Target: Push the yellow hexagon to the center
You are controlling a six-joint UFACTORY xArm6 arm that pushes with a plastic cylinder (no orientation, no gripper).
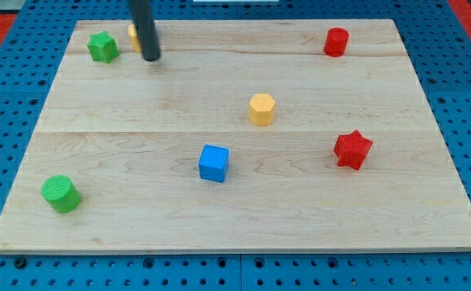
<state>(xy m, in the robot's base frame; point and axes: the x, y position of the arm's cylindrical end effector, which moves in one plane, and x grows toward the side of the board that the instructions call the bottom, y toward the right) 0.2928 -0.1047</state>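
Observation:
The yellow hexagon [262,108] stands on the wooden board [138,105], a little right of its middle. My tip [152,57] is near the board's top left, far to the left of and above the hexagon. A second yellow block [133,34] sits right behind the rod and is mostly hidden by it; its shape cannot be made out.
A green star block [103,46] is at the top left, just left of my tip. A red cylinder-like block [336,41] is at the top right. A red star [352,149] is at the right. A blue cube [214,162] is below centre. A green cylinder [60,193] is at the bottom left.

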